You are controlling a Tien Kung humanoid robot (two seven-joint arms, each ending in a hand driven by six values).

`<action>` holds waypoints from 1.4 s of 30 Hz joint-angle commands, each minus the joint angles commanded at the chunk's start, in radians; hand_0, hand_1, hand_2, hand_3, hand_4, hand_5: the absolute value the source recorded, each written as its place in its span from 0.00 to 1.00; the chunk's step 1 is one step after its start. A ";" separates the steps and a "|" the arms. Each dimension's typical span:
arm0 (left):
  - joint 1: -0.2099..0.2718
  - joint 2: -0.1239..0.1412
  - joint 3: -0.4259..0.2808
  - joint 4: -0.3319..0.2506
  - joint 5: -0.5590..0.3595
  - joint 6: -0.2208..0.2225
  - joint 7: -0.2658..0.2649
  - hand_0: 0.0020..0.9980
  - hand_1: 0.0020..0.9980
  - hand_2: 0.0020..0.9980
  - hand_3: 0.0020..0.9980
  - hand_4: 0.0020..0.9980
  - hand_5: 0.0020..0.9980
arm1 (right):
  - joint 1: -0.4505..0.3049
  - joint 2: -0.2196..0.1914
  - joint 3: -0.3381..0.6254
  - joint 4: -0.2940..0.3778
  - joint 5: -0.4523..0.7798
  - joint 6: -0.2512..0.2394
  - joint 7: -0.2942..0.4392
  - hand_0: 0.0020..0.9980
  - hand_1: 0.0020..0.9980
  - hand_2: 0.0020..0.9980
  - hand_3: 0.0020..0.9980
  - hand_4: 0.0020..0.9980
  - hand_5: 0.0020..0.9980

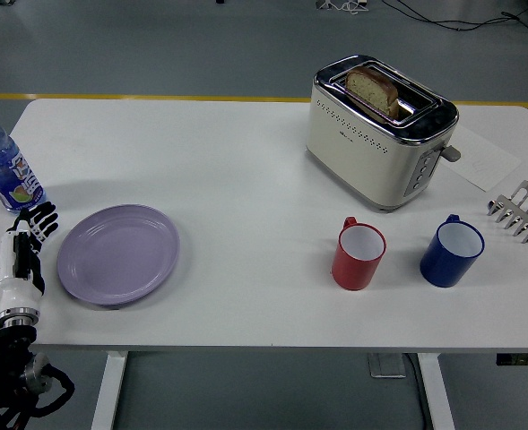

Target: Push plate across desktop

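A lilac plate (118, 253) lies flat on the white table (246, 179) near its front left. My left hand (32, 231) stands just left of the plate's rim, fingers stretched out and holding nothing, a small gap between it and the plate. The hand's white back and black forearm rise from the lower left corner. My right hand is out of view.
A water bottle (2, 166) stands just behind my left hand at the table's left edge. A cream toaster (377, 133) with bread in it sits back right. In front of it stand a red mug (359, 254) and a blue mug (451, 250). A metal rack (521, 211) lies far right.
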 joint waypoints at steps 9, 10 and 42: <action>-0.020 -0.026 0.032 0.011 -0.023 0.001 0.000 0.74 0.77 0.75 0.63 0.45 1.00 | 0.002 0.000 -0.003 0.000 0.000 0.001 0.000 0.63 0.61 0.68 0.61 0.45 0.37; -0.021 -0.028 0.034 0.011 -0.024 0.001 0.000 0.74 0.77 0.75 0.63 0.45 1.00 | 0.001 0.000 -0.003 0.000 -0.001 0.001 0.000 0.63 0.61 0.68 0.61 0.45 0.37; -0.075 -0.100 0.143 0.000 -0.080 0.011 0.000 0.74 0.76 0.74 0.62 0.43 0.99 | -0.003 -0.006 -0.007 0.000 0.002 0.002 0.005 0.63 0.61 0.68 0.61 0.45 0.37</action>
